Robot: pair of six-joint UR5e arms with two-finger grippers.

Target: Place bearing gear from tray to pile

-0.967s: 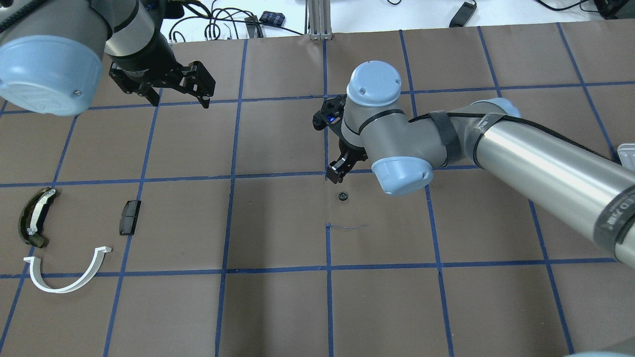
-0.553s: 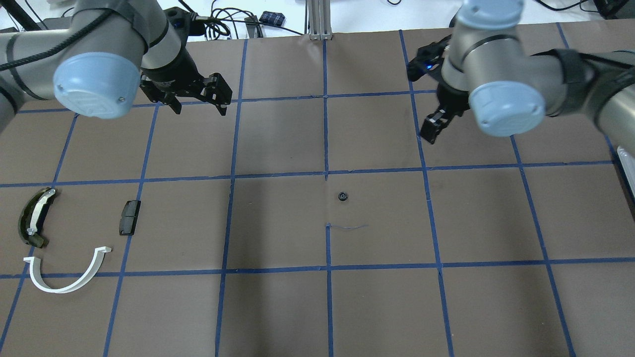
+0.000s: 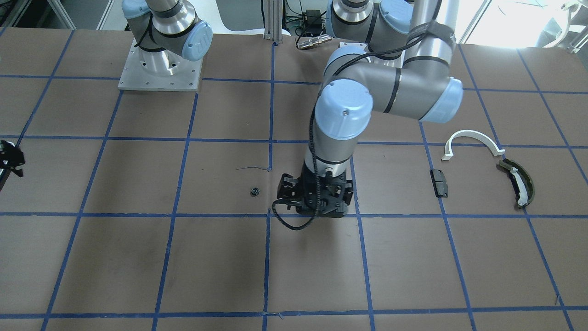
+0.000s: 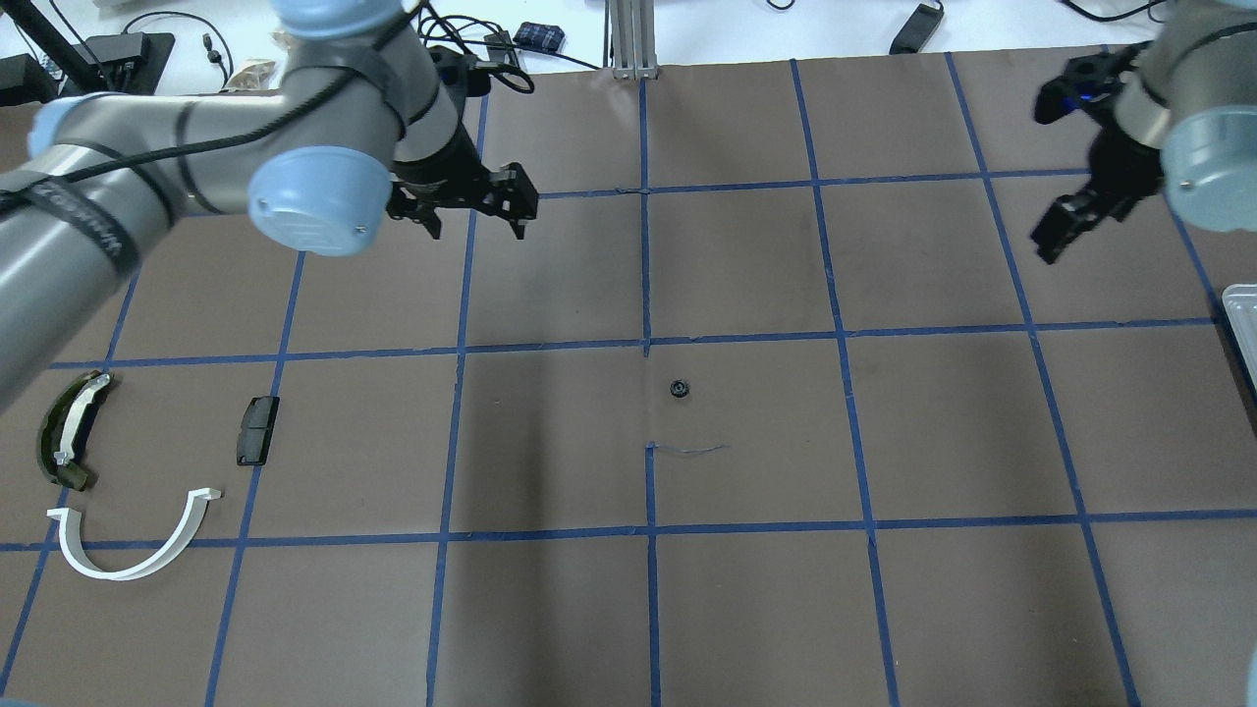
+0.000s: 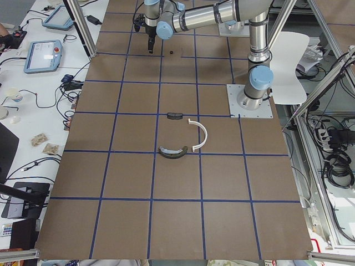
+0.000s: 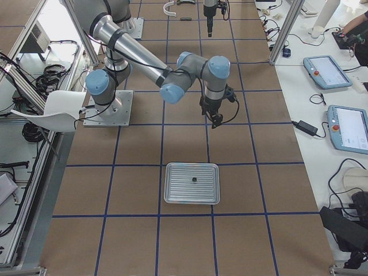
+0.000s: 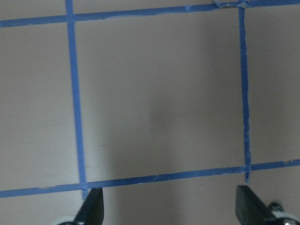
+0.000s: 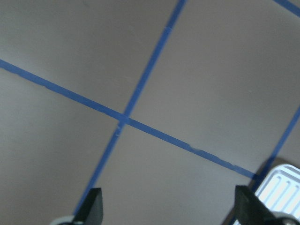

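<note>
Right now the small black gear (image 4: 678,389) lies on the worktop (image 4: 746,609) near its middle, well apart from the white arc (image 4: 116,575), black block (image 4: 257,430) and olive curved piece (image 4: 67,432). The left gripper (image 4: 478,224) and right gripper (image 4: 1059,228) both hover empty, fingers spread apart. Another small dark part (image 6: 194,180) sits in the tray (image 6: 172,195).

arms (image 4: 162,182): silver-grey tubes | joint caps (image 4: 314,206): pale blue | left hand (image 4: 478,228), right hand (image 4: 1053,241): black | cables (image 4: 196,149): black, strapped on
</note>
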